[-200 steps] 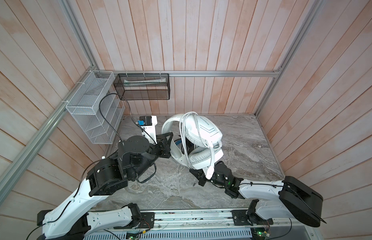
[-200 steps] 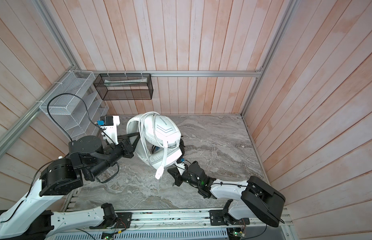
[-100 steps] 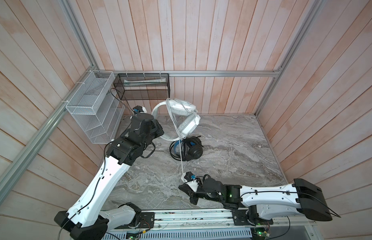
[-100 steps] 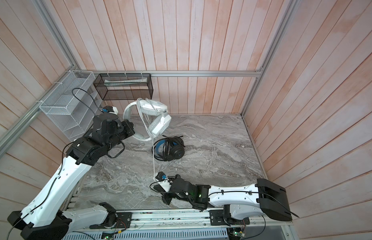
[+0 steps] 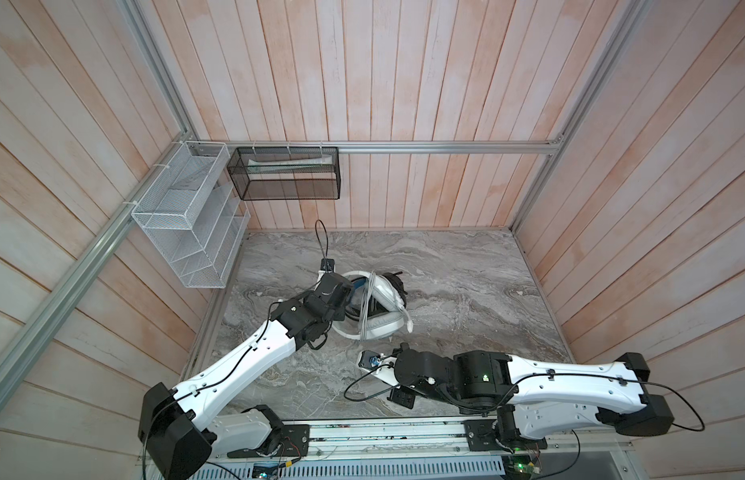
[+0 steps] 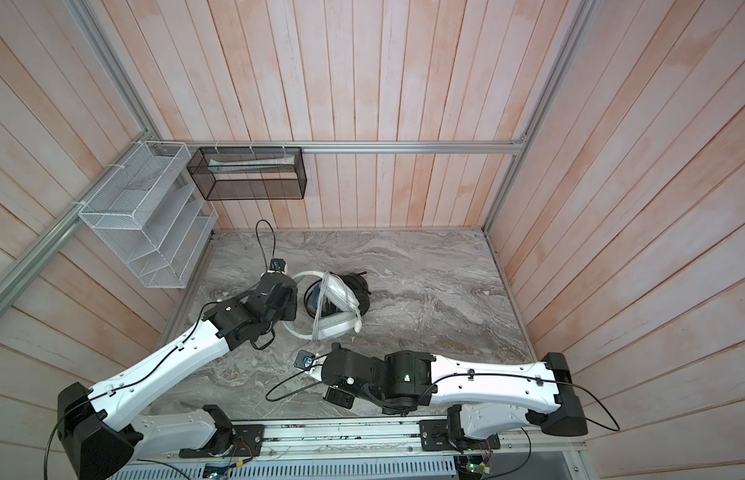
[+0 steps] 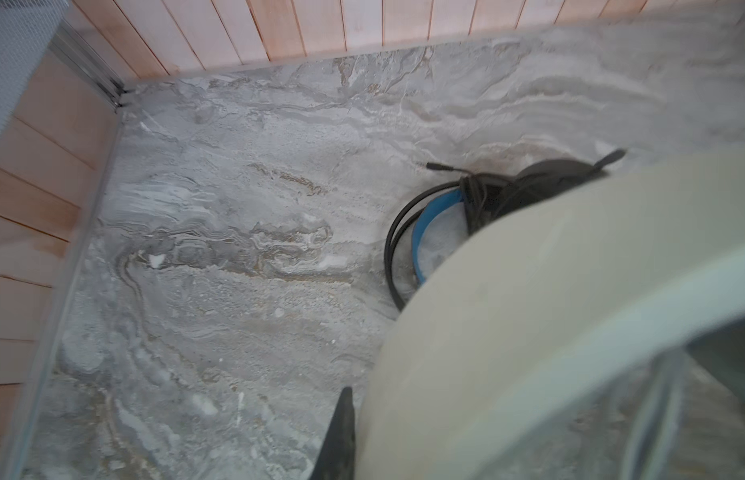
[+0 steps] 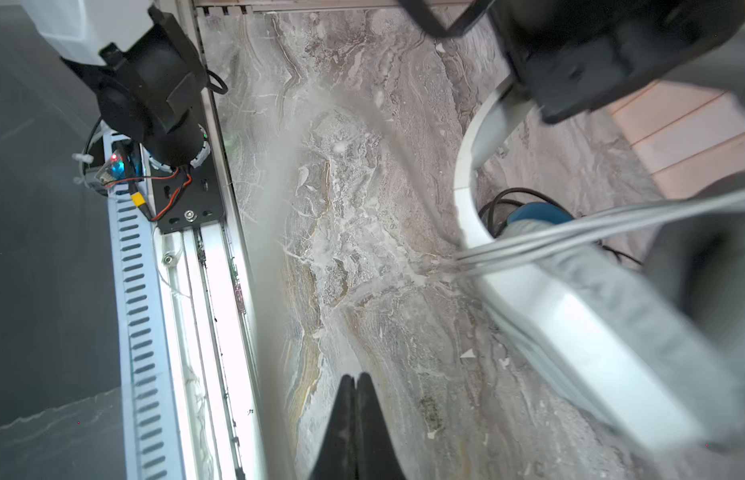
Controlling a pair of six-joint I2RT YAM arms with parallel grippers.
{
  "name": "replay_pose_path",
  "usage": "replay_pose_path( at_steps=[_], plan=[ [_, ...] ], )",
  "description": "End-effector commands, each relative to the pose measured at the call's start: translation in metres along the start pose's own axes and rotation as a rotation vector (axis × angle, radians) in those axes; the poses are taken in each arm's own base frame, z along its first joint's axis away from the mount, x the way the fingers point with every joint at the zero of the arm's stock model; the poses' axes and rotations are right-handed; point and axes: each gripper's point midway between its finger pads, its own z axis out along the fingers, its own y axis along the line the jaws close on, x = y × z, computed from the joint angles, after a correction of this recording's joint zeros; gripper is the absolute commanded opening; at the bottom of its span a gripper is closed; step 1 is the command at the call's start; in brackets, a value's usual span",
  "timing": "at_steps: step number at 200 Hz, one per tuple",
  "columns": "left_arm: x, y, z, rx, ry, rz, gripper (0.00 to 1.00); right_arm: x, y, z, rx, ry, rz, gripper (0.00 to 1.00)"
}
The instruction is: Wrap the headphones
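The white-grey headphones (image 5: 383, 309) are held in the air above the table's middle with the grey cable (image 5: 364, 307) looped across them. They hang over the black headphones (image 5: 393, 282), whose blue inner band (image 7: 433, 220) and coiled black cable (image 7: 393, 249) show in the left wrist view. My left gripper (image 5: 341, 293) is shut on the white headband (image 7: 529, 311). One finger (image 7: 341, 432) presses against it and the other is hidden behind it. My right gripper (image 8: 356, 378) is shut and empty, pointing down at bare table near the front, apart from the white earcup (image 8: 591, 332).
A white wire rack (image 5: 183, 224) hangs on the left wall. A black mesh basket (image 5: 285, 178) hangs on the back wall. The arms' mounting rail (image 5: 383, 432) runs along the front edge. Wooden walls close in three sides.
My left arm has brought the white headphones down from high in the air to a lower height, above the black ones. The right arm has shifted along the front, its gripper still shut.
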Motion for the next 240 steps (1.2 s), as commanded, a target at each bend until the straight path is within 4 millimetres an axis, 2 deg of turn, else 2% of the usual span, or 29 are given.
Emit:
replay_pose_path(
  at_steps=[1,4,8,39,51,55,70,102,126,145,148,157,200,240],
  plan=[
    [-0.020,0.008,-0.013,-0.101,-0.184,0.100,0.00,-0.005,-0.025,-0.028,0.057,0.009,-0.069,0.00],
    [-0.018,0.006,-0.014,-0.103,-0.187,0.119,0.00,-0.004,-0.027,-0.028,0.064,0.014,-0.068,0.00],
    [-0.015,0.004,-0.016,-0.104,-0.190,0.144,0.00,-0.013,-0.033,-0.036,0.078,-0.012,-0.058,0.00],
    [0.004,-0.008,-0.024,-0.111,-0.205,0.282,0.00,-0.026,-0.055,-0.058,0.124,-0.058,-0.032,0.00],
    [0.008,-0.013,-0.026,-0.096,-0.210,0.307,0.00,-0.026,-0.063,-0.061,0.153,-0.062,-0.030,0.00],
    [0.011,-0.023,-0.031,-0.065,-0.223,0.329,0.00,-0.025,-0.067,-0.061,0.169,-0.059,-0.029,0.00],
    [0.015,-0.034,-0.039,-0.044,-0.248,0.387,0.00,-0.019,-0.080,-0.059,0.217,-0.039,-0.025,0.00],
    [0.021,-0.049,-0.054,0.015,-0.284,0.447,0.00,-0.017,-0.134,-0.064,0.396,-0.071,0.068,0.00],
    [0.023,-0.053,-0.066,0.088,-0.303,0.428,0.00,-0.016,-0.161,-0.066,0.483,-0.085,0.131,0.00],
    [0.021,-0.055,-0.079,0.165,-0.319,0.381,0.00,-0.017,-0.170,-0.060,0.480,-0.101,0.165,0.00],
    [0.021,-0.056,-0.081,0.181,-0.320,0.375,0.00,-0.009,-0.169,-0.052,0.474,-0.079,0.162,0.00],
    [0.019,-0.058,-0.088,0.226,-0.326,0.352,0.00,-0.006,-0.171,-0.047,0.471,-0.075,0.170,0.00],
    [0.019,-0.066,-0.113,0.395,-0.325,0.298,0.00,-0.002,-0.179,-0.039,0.471,-0.087,0.219,0.04],
    [-0.010,-0.056,-0.147,0.483,-0.375,0.149,0.00,0.008,-0.166,-0.025,0.395,-0.122,0.274,0.10]
  ],
)
